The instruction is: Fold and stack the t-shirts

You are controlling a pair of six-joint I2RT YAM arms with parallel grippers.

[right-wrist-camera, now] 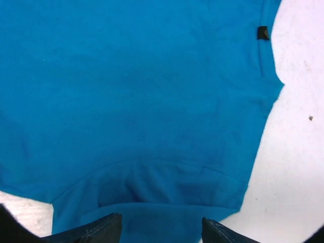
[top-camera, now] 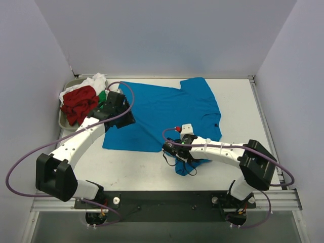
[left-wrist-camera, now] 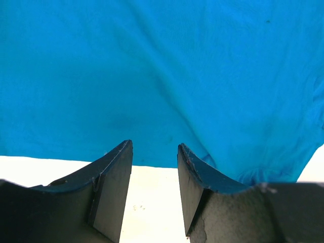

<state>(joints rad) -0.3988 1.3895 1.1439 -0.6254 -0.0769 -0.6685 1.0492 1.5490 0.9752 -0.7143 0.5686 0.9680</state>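
A large bright blue t-shirt (top-camera: pixel 167 111) lies spread flat on the white table. My left gripper (top-camera: pixel 124 119) is at its left edge. In the left wrist view the gripper (left-wrist-camera: pixel 154 152) is open and empty over bare table, with the blue cloth (left-wrist-camera: pixel 162 76) just ahead. My right gripper (top-camera: pixel 171 149) is over the shirt's near sleeve. In the right wrist view it (right-wrist-camera: pixel 162 230) is wide open above the blue sleeve (right-wrist-camera: pixel 152 192); the small black tag (right-wrist-camera: pixel 262 33) shows at top right. Red (top-camera: pixel 80 103), white (top-camera: pixel 93 82) and green (top-camera: pixel 103 96) shirts lie bunched together at back left.
A grey tray (top-camera: pixel 63 120) at the back left holds the bunched shirts. White walls close in the table on three sides. Purple cables loop from both arms. A metal rail (top-camera: pixel 162 202) runs along the near edge.
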